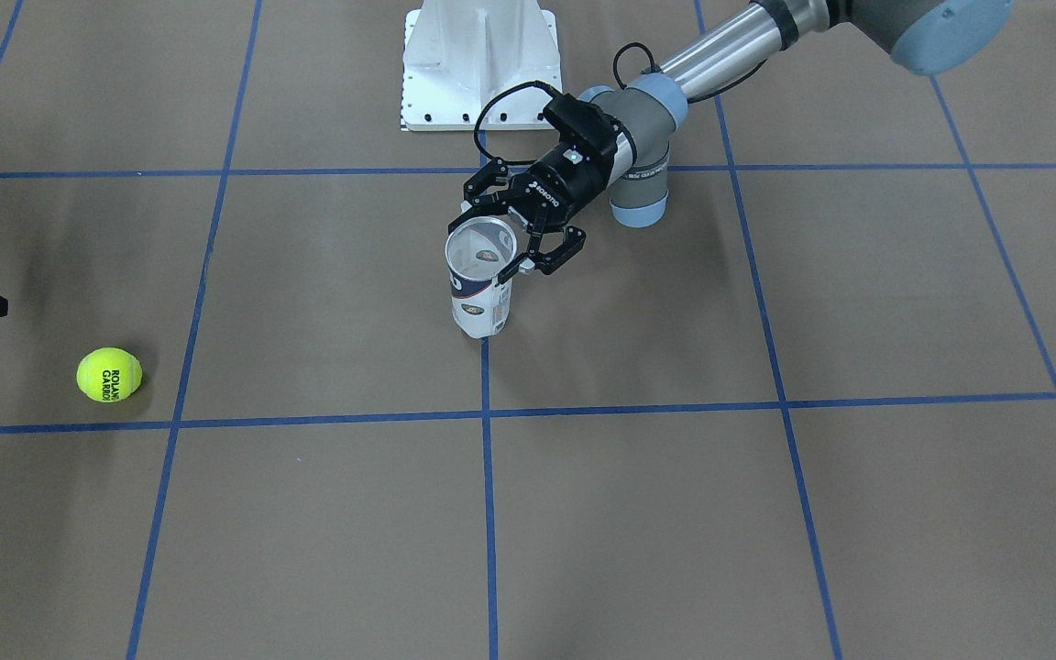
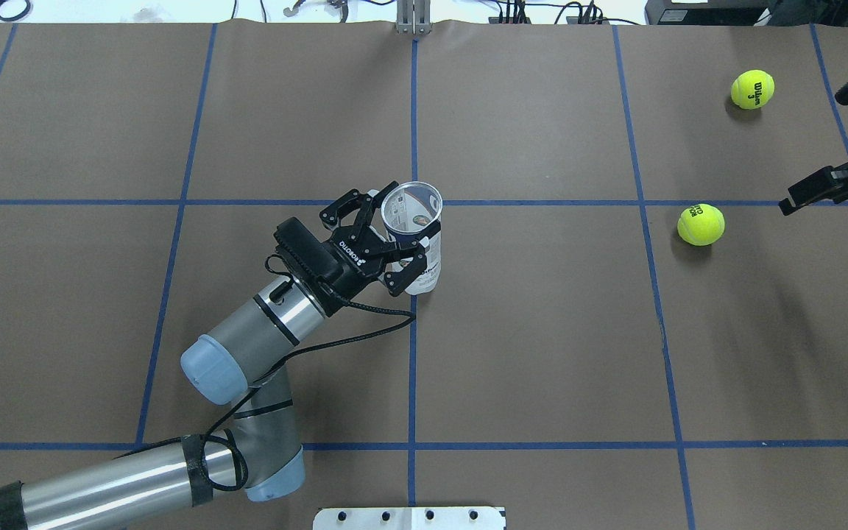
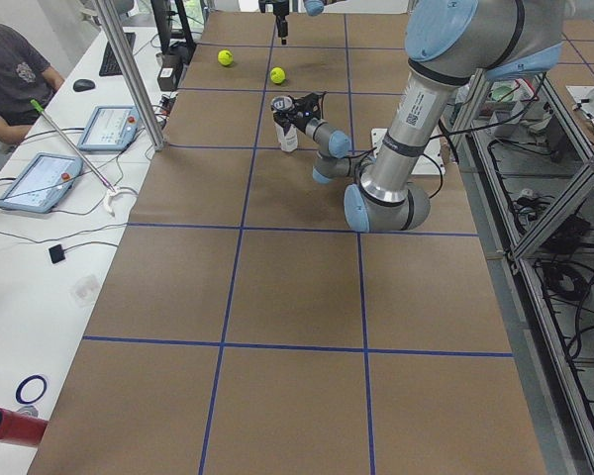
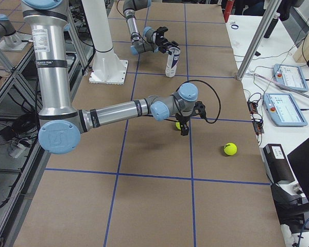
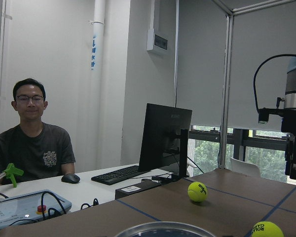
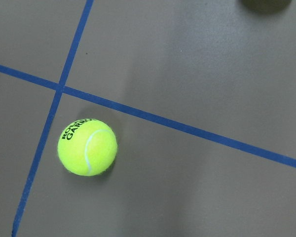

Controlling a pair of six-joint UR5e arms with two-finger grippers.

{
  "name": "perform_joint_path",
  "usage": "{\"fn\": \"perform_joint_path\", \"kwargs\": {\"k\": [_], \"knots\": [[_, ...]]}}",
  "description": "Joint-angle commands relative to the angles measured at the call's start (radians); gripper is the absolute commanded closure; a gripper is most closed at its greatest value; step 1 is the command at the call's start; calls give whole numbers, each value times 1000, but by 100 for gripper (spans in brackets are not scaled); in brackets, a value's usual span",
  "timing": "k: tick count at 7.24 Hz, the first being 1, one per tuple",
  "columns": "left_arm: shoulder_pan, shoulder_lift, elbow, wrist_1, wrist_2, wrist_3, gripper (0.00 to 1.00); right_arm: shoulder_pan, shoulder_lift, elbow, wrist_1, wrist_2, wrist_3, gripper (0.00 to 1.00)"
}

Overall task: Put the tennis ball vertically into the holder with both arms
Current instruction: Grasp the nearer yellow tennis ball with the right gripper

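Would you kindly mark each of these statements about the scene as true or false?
1. The holder stands upright on the table, mouth up. True.
2. The tennis ball is already inside the holder. False: it lies on the table, far from the holder.
3. The holder stands between the fingers of the left gripper. True.
4. The right gripper holds the tennis ball. False: its fingers are spread with nothing between them, and the ball lies apart from it.
5. Only one ball lies on the table. False: a second ball, printed Wilson, lies beyond the first.
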Motion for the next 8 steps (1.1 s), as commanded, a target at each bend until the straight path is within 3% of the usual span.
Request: {"fn": "perform_joint_path", "kwargs": {"k": [1,2,5,6,8], "knots": [[2,-1,1,2,0,0,38,-120,70,-5,0,-102,186,1],[0,1,1,2,0,2,38,-173,97,-19,-2,-168,231,1],[2,1,1,2,0,2,38,-213,101,-47,19,-213,233,1],[2,1,2,2,2,3,38,-236,132,-97,57,-265,239,1],[2,1,1,3,0,3,37,-240,147,-133,61,-269,241,2]]}}
